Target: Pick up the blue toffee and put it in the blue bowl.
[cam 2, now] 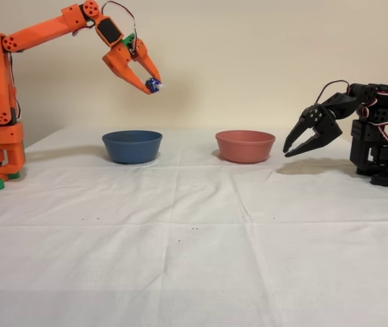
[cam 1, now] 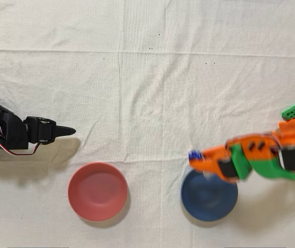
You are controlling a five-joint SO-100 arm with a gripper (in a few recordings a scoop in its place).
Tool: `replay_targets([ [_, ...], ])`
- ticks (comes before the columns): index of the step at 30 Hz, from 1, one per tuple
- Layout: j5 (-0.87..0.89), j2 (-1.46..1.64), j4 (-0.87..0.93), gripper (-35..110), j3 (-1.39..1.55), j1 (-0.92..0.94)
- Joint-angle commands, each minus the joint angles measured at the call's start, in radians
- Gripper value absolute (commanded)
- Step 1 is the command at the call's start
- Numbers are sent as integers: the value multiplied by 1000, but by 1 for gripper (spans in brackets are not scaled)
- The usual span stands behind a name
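Observation:
The blue toffee is pinched between the fingertips of my orange gripper, held high in the air. In the fixed view it hangs above and slightly right of the blue bowl. From overhead the toffee and my gripper sit just past the upper-left rim of the blue bowl, blurred by motion. The bowl rests on the white cloth with nothing visible inside.
A pinkish-red bowl stands beside the blue one, also seen in the fixed view. The idle black arm reaches in from the left edge of the overhead view. Wrinkled white cloth covers the table.

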Motion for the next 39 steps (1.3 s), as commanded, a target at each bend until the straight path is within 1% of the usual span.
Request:
replay_targets([
  [1,23,35,21,11,-43,-106],
  [8,97,21,46,11,21,-207],
  [14,120,25,-11,11,138,-247],
  [19,132,-5,-69,11,215,-262],
  [30,146,-107,-147,11,270,-272],
  [39,190,-143,-156,12,270,-308],
])
